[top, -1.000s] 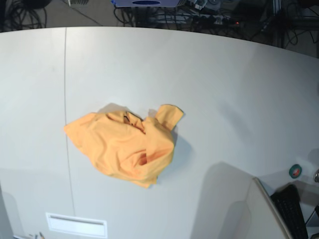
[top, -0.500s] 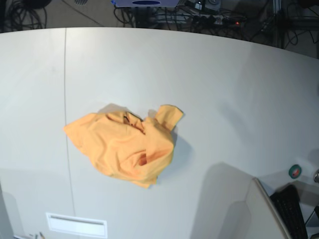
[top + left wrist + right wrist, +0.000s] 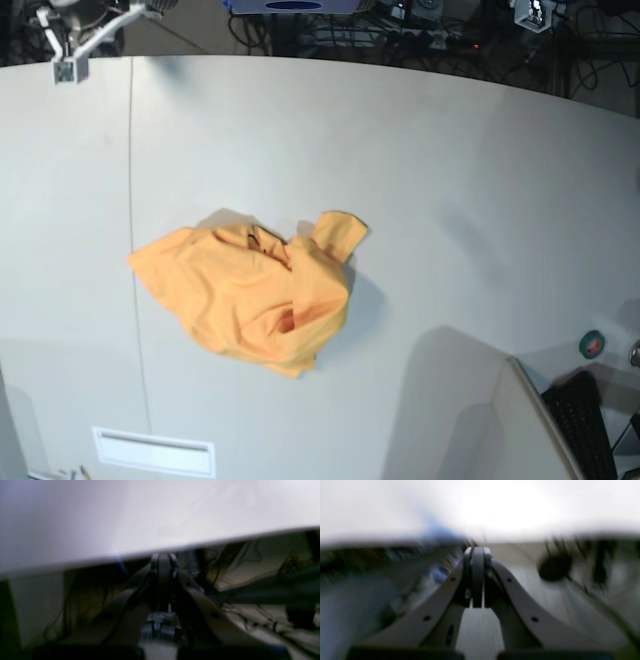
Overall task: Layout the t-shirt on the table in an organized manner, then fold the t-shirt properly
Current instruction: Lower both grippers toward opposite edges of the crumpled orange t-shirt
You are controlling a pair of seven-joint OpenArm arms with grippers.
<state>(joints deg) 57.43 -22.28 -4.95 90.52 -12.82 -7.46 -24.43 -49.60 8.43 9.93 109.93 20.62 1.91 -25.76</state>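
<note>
Fingers [image 3: 477,580] together near edge of white table [image 3: 450,180]

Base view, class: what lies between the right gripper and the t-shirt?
Only bare table, crossed by its dark seam, between right gripper and t-shirt.

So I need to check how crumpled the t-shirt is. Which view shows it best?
The base view: the t-shirt lies bunched on the table, fully visible. Neither wrist view shows it at all.
</note>
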